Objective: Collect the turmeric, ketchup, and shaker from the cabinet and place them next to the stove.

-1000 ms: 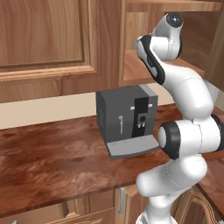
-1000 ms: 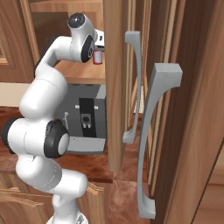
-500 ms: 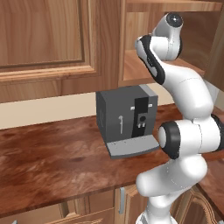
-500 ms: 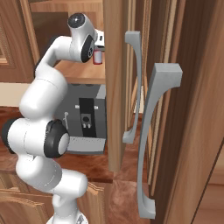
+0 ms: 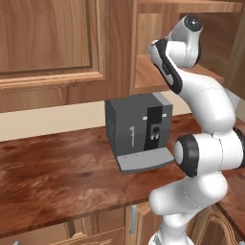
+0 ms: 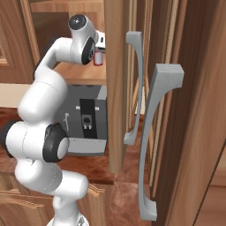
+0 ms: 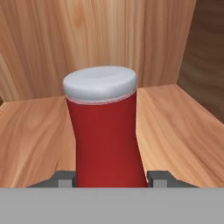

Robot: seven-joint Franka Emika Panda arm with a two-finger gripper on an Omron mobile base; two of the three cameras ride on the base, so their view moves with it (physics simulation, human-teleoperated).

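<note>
- Tabletop [image 5: 57, 177]: brown wood-grain, seen in left base view. Dark grey coffee machine [image 5: 136, 129] stands on it w/ a lighter grey drip tray at its front, near the back wall.
- Cabinet [image 5: 52, 43] above: brown raised-panel door on the left; right of it the compartment stands open w/ a plain wooden shelf [image 5: 153, 72] inside.
- White arm rises right of the coffee machine and bends up into that open compartment.
- Right base view: gripper [image 6: 99, 56] is at shelf level inside the cabinet; ketchup [image 6: 99, 58] shows as a small red bottle at its tip, just left of the open door's edge. Two long grey handles [image 6: 152, 137] sit on the doors further right.
- Hand view: ketchup upright, red body w/ white cap, dead centre btwn the two finger tips [image 7: 65, 178], one each side of its lower body.
- Jaws clenched on the ketchup bottle; shelf boards and back wall of the cabinet visible around it. Can't tell if its base is touching the shelf.
</note>
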